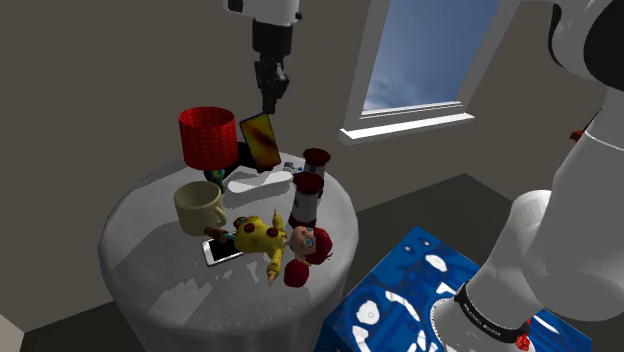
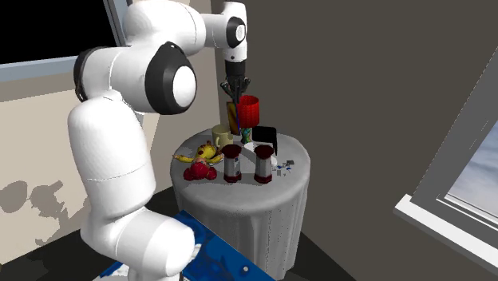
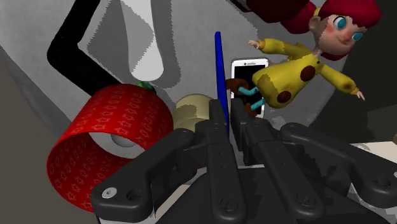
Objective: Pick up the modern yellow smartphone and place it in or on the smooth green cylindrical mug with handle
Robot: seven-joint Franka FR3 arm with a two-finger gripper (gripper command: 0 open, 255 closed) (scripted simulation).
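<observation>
The fingers of the black gripper [image 1: 270,105] are closing narrowly on the top edge of the yellow smartphone [image 1: 260,142], which is hanging below them slightly tilted. In the wrist view the phone is showing as a thin blue edge [image 3: 218,70] clasped between the fingers [image 3: 238,118]. Gripping it by the short end is probably leaving its length free to go down into a cup. The phone is hovering in the air above and just beyond the pale cream mug [image 1: 198,207], apparently clear of the desk [image 1: 160,290] and not yet over the mug's mouth. The mug is standing upright, opening upward and handle outward, so it is ready to receive the phone. A red-shaded lamp [image 1: 208,138] is standing just behind the mug and crowding the approach. In front of the mug a white phone [image 1: 220,250] is lying flat under a doll in a yellow dress [image 1: 262,236]. Two red-and-white canisters [image 1: 310,195] are standing farther from the mug, past the doll.
</observation>
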